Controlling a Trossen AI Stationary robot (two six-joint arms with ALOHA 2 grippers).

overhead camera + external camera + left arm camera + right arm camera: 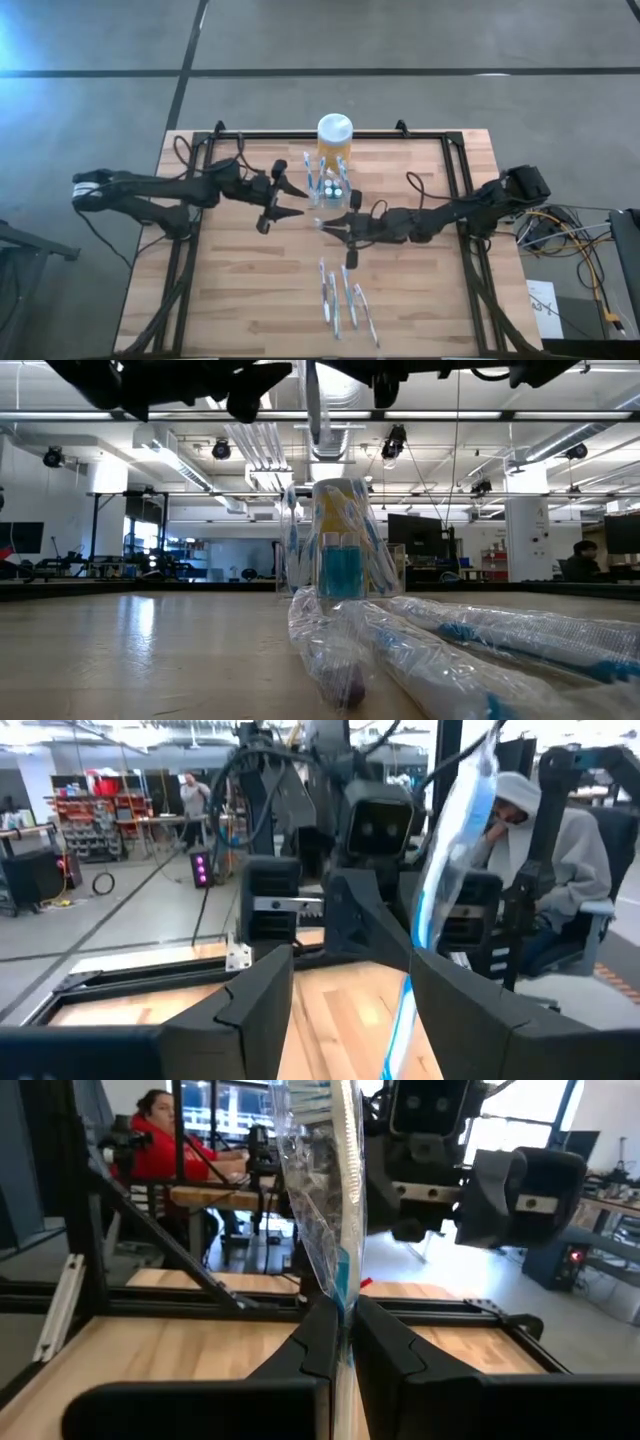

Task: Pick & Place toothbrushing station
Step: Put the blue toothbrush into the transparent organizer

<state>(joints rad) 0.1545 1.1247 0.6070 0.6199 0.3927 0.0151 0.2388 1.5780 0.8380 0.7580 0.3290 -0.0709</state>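
The toothbrushing station (328,188) is a small clear holder standing mid-table with toothbrushes upright in it; the low view shows it (340,555) in front of a yellow jar with a white lid (335,135). My left gripper (300,202) hovers open just left of the station, with nothing between its fingers (350,982). My right gripper (326,223) is on the station's near side, shut on a plastic-wrapped toothbrush (325,1190), which also shows in the left wrist view (455,850). My right gripper pinches the wrapped toothbrush between its two fingers, partway up its length (341,1285). The fingers lie level and across it. The toothbrush stands roughly upright, most of it rising above the fingers, and its lower end (315,420) hangs clear of the table.
Several wrapped toothbrushes (345,300) lie on the table's near middle, close to the low camera (480,640). A black frame (455,170) runs along the table's sides and far edge. People sit beyond the table (555,850) (160,1140).
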